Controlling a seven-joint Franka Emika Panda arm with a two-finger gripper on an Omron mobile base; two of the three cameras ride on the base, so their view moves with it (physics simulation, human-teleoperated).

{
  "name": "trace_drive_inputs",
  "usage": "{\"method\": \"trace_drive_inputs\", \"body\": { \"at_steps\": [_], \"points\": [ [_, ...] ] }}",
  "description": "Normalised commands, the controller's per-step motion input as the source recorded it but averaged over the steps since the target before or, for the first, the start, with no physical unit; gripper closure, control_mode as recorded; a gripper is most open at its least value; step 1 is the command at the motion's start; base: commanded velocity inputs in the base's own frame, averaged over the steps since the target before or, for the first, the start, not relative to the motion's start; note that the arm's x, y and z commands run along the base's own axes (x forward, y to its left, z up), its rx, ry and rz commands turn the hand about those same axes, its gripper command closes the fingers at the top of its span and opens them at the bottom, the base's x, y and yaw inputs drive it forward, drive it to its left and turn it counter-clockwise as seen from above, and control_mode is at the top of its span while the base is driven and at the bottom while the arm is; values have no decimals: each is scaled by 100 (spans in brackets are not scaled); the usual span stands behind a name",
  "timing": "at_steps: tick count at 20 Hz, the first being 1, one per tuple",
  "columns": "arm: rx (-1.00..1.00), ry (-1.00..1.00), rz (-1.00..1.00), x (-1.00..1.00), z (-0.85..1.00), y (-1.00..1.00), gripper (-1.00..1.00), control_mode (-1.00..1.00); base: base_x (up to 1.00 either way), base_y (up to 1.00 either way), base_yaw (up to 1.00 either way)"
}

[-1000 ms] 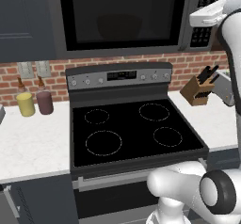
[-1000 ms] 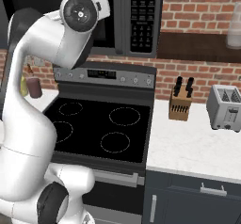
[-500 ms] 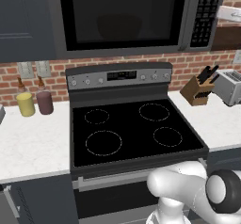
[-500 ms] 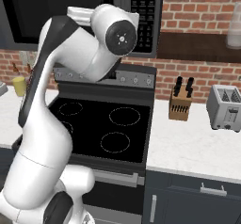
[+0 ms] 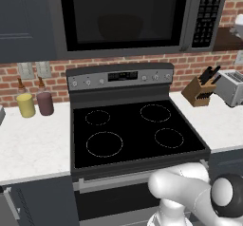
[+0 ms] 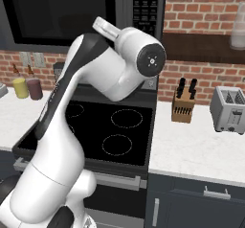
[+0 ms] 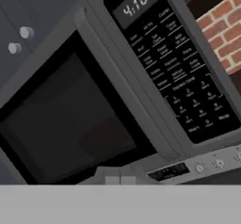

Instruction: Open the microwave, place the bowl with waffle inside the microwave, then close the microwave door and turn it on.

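Across the top of the left base view we see the microwave, a large dark grey box with its microwave door shut; behind the black glass, near the upper centre of the frame, the rounded dark outline of the bowl shows faintly, and we cannot make out the waffle. One black keypad strip runs down the microwave's right side, its display reading 4:10 in the hand view. Below it sits one black stove with four burner rings. At left of the frame, on the white counter, stand two bottles side by side, one yellow bottle and one mauve bottle. At right we count one knife block and one toaster. We cannot see the gripper itself; its jaws are fully closed, holding nothing. In the right base view the white arm crosses in front of the stove and the microwave's lower edge.
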Motion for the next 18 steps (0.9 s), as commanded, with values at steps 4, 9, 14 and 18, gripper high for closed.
{"method": "trace_drive_inputs", "body": {
  "at_steps": [4,9,14,18],
  "points": [
    [15,30,0,0,-50,-11,100,-100,0,0,0],
    [10,29,0,0,-32,-1,100,-100,0,0,0],
    [1,12,0,6,-2,0,100,-100,0,0,0],
    [7,1,0,26,-3,0,100,-100,0,0,0]
  ]
}}
